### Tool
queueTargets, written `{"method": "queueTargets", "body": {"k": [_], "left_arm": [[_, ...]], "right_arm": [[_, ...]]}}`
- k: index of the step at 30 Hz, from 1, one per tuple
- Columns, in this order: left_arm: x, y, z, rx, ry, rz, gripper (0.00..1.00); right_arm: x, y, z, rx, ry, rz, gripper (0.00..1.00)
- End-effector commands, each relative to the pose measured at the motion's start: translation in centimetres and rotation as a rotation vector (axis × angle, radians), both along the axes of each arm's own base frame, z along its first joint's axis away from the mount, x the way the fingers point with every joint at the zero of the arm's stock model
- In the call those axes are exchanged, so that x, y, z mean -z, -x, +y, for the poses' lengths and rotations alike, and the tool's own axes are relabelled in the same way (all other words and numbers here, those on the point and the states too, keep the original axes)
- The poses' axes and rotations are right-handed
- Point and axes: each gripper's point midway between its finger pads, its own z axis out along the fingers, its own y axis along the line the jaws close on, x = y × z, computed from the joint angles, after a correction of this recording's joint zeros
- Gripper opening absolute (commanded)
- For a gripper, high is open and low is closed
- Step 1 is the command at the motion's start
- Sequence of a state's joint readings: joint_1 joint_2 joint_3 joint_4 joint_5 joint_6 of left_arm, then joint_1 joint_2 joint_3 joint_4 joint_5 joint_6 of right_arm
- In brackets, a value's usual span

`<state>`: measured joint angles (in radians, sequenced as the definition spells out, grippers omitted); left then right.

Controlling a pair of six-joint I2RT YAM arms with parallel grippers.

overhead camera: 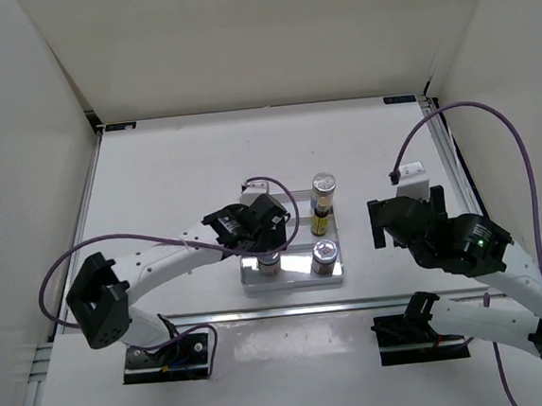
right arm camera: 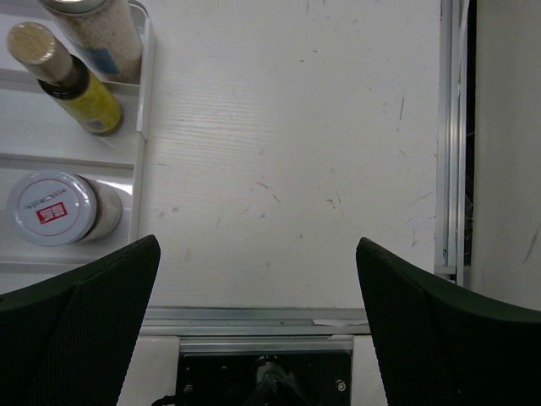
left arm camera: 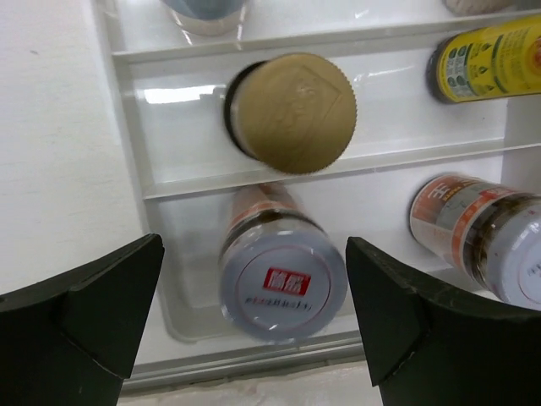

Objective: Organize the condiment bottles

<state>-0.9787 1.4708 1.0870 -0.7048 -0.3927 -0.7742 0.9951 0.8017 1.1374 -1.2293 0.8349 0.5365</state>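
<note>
Left tool (left arm camera: 254,254) hung over the near-left corner of the white stepped tray (overhead camera: 292,283), jaws spread wide. The near-left jar (left arm camera: 283,288) sat between its fingers (left arm camera: 93,313) with a gap on each side, so it was released and gripping nothing. The jar stood upright in the tray's lowest, nearest step, silver lid with a red label facing up.

The near-right jar (left arm camera: 482,241) stood in the same step, apart from the first. On the middle step, the left yellow bottle (left arm camera: 292,110) was seen from above, tan ribbed cap over a dark neck. The right yellow bottle (left arm camera: 490,59) stood in the same step toward the right wall. On the far step, the left shaker (left arm camera: 203,10) was cut off by the frame's top edge, with only its base showing.

The right shaker (overhead camera: 323,184), silver cap, stood at the tray's far-right corner. In the overhead view it lined up with the right yellow bottle and the near-right jar down the tray's right side.

Right tool (right arm camera: 258,245) sat off to the right of the tray, above the bare table (overhead camera: 173,173), jaws wide apart and released. Its wrist view showed the tray's right wall at the left edge, with those three right-hand bottles inside.
</note>
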Motion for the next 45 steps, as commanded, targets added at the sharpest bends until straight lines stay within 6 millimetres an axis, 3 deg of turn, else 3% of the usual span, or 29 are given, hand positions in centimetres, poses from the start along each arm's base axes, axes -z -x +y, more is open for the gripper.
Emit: {"method": "queueTargets", "body": {"k": [1,3,5,9,10,14,21,34,45], "left_arm": [[-7.8,-1.2,2.4,-0.044,0.066,-0.195,1.00],[-11.2,-1.3,4.0,-0.056,0.126,-0.271,1.00],[-12.6,-2.1,6.4,-0.085,0.117,-0.322,1.00],[-14.4,-2.7,12.3,-0.189,0.076,-0.374,1.00],[-13.9,-2.6,13.6,-0.211,0.046,-0.362,1.00],[-12.4,-3.2,18.8,-0.344,-0.029,-0.338,1.00],[-12.8,-2.8,24.3,-0.522,-0.060,-0.358,1.00],[-14.9,-1.0,25.7,-0.561,0.005,-0.451,1.00],[-14.3,-1.1,25.7,-0.568,0.000,-0.437,1.00]], "right_arm": [[-2.9,0.1,0.6,-0.054,-0.122,-0.078,1.00],[-3.2,0.2,0.5,-0.075,-0.144,-0.102,1.00],[-3.5,0.2,0.3,-0.087,-0.183,-0.144,1.00],[-2.4,0.3,-0.5,-0.068,-0.157,-0.150,1.00],[-1.5,0.2,-0.7,-0.058,-0.126,-0.140,1.00],[-1.1,-0.2,-0.6,-0.035,-0.090,-0.126,1.00],[-0.6,-0.3,0.0,-0.040,-0.074,-0.097,1.00],[-1.1,0.1,-0.9,-0.027,-0.137,-0.142,1.00],[-0.8,0.1,-0.6,-0.040,-0.118,-0.126,1.00]]}}
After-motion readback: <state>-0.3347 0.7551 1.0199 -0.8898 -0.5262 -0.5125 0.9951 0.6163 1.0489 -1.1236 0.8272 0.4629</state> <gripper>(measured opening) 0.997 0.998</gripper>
